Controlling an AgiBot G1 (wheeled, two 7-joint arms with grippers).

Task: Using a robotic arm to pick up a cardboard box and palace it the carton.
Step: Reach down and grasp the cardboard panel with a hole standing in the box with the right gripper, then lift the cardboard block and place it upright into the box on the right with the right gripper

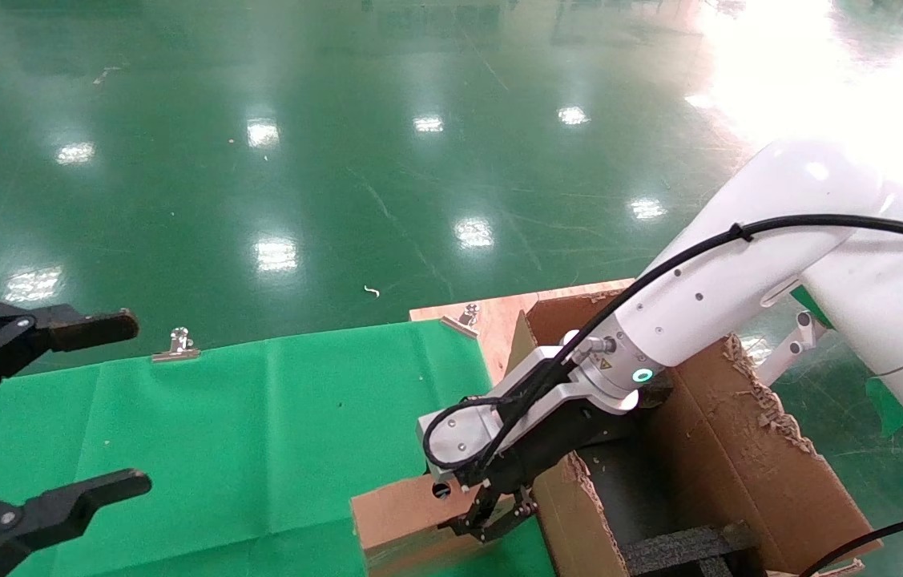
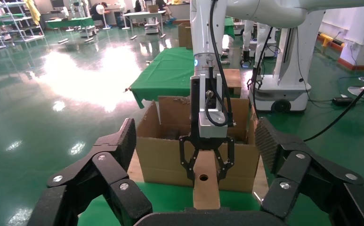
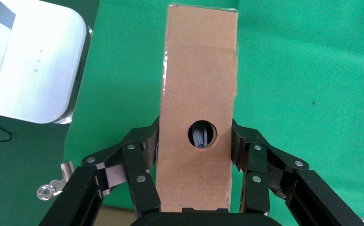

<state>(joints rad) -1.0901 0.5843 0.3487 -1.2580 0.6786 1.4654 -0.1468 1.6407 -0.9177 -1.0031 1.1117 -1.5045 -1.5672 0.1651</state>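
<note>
The right gripper (image 1: 491, 513), on the white robotic arm (image 1: 707, 296), is closing on the cardboard box (image 1: 399, 513), 1 finger at each long side just beside the round hole (image 3: 202, 133). Gripping near the holed end probably keeps the fingers clear of the table and leaves most of the box free to go in first.

The cardboard box sits just beside the near wall of the carton (image 1: 723, 457), outside it, over the green cloth (image 1: 259, 433). The left wrist view shows it end-on in front of the carton; whether its underside touches the cloth cannot be told.

The carton stands open, ragged flaps up, with black foam (image 1: 691, 545) inside; nothing of the box is in it yet. Judged: the grasp is nearly made and the lift and transfer over the carton wall remain.

The left gripper (image 1: 82, 409) hangs well away from the carton, fingers spread wide, holding nothing.
</note>
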